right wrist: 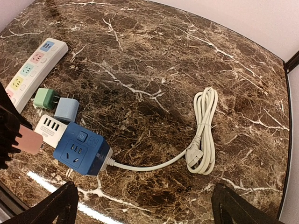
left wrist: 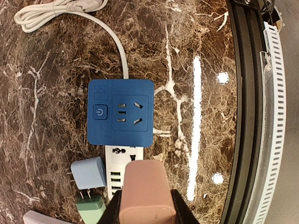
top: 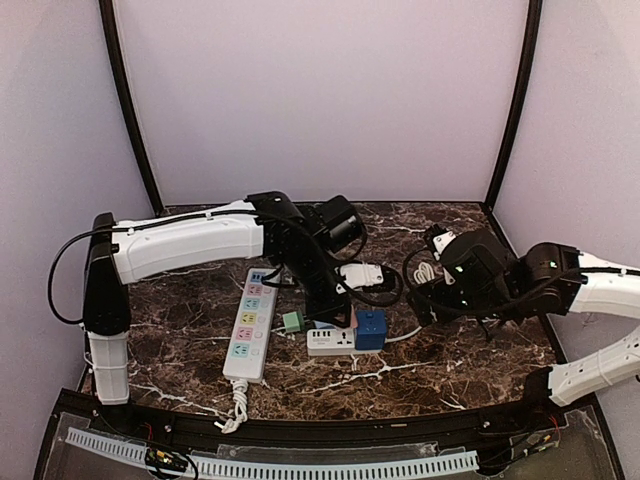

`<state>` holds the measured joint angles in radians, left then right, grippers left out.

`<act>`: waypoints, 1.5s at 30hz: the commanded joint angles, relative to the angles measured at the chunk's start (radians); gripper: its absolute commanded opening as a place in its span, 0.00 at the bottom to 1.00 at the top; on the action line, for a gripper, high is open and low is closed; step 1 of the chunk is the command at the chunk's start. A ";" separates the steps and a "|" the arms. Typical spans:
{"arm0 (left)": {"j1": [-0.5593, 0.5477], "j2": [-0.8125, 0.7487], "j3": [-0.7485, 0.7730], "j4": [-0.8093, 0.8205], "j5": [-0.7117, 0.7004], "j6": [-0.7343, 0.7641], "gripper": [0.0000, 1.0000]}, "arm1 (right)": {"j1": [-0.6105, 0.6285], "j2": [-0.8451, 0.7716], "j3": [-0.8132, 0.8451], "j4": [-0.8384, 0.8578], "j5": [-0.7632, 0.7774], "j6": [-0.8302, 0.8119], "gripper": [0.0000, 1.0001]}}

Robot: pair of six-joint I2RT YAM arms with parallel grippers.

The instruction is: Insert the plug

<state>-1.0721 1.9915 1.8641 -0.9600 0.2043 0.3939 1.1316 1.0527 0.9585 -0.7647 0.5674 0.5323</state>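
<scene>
With our left gripper (left wrist: 145, 217) we are pinching a pink rounded plastic plug (left wrist: 147, 186), its two black fingers (left wrist: 112, 212) pressing against the plug's opposite sides. The left wrist view is showing the plug hanging directly over a small white plastic socket block (left wrist: 122, 157) with a row of USB ports, and we cannot tell whether its prongs are touching the block's face. That block is lying on the dark brown marble tabletop (left wrist: 56, 93), end to end against a blue cube-shaped power socket (left wrist: 120, 112) whose round button and outlet holes are facing up. A white cord (right wrist: 149, 165) is running from the blue cube to a bundled coil (right wrist: 203, 133) farther back on the table. Just beside the white block, a light-blue plastic adapter (left wrist: 88, 173) and a green plastic adapter (left wrist: 91, 207) are lying side by side, prongs pointing sideways. A long white power strip (top: 250, 325) with coloured outlets is lying further to the left. Our right gripper (right wrist: 145, 196) is hovering above the table with its fingers (right wrist: 65, 205) spread wide and gripping nothing, well apart from the cube.
</scene>
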 commanded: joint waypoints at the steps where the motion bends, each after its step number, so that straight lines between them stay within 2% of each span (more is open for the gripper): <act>1: -0.014 0.026 0.019 -0.038 -0.039 0.041 0.01 | -0.001 0.013 0.024 -0.013 0.028 -0.010 0.99; 14: -0.016 0.099 0.041 -0.005 -0.109 0.075 0.01 | -0.001 0.017 0.032 -0.036 0.020 -0.008 0.99; 45: -0.037 0.176 0.023 0.030 -0.105 0.034 0.01 | -0.001 0.133 0.096 -0.045 -0.037 -0.058 0.99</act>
<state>-1.0981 2.1674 1.8828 -0.9405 0.0875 0.4442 1.1316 1.1755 1.0340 -0.8230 0.5465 0.4881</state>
